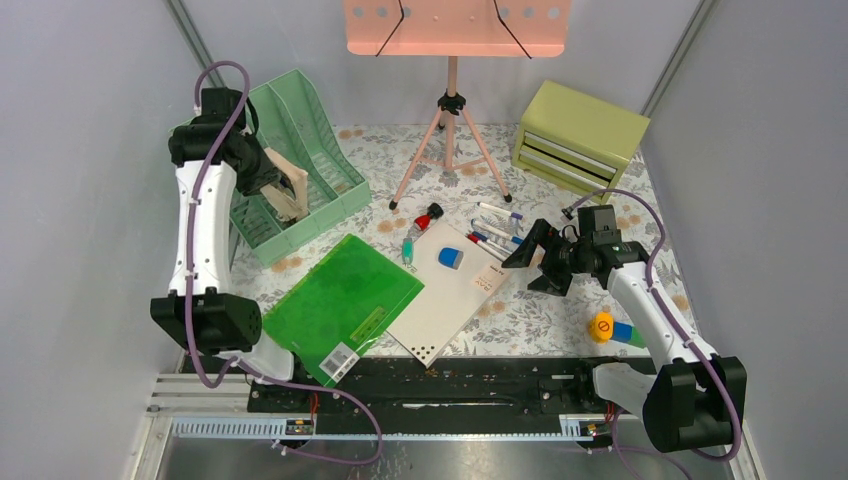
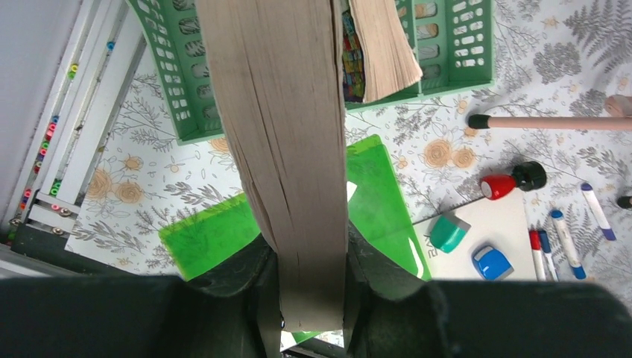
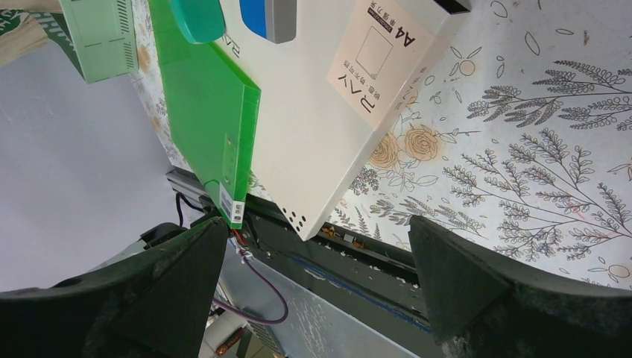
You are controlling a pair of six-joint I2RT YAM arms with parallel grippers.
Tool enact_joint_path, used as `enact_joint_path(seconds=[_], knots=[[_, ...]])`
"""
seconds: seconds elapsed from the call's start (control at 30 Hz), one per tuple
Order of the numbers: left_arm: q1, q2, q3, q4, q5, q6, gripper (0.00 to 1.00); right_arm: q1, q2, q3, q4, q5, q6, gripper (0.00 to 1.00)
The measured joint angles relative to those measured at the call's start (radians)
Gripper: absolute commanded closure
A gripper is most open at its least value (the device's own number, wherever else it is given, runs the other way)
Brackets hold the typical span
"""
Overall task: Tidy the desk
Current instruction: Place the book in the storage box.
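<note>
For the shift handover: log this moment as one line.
left gripper: shut on book, at green file rack | right gripper: open, empty, above desk | markers: loose on desk

A pink music stand [image 1: 455, 25] is standing on its tripod [image 1: 450, 150] against the pale grey back wall [image 1: 290, 35]. Right of the stand, an olive-green drawer chest [image 1: 580, 135] is sitting. Matching side walls [image 1: 80, 150] are flanking the stand, and soft, even light is falling over everything.

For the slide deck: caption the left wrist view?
Left jaws clamp a book edge-on, aimed at the green file rack.
</note>
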Motion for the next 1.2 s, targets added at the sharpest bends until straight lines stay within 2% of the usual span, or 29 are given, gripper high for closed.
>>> enact_joint_path(seconds=[0.47, 1.13, 1.2], knots=[[0.016, 0.082, 0.059, -0.003, -0.023, 0.048, 1.0, 0.0, 0.005, 0.0, 0.0, 0.0, -0.004, 0.01], [0.023, 0.195, 0.055, 0.032, -0.025, 0.03, 1.0, 0.0, -0.005, 0.006, -0.001, 0.0, -0.008, 0.01], [0.023, 0.195, 0.052, 0.033, -0.025, 0.031, 0.98, 0.0, -0.005, 0.006, -0.001, 0.0, -0.008, 0.01]])
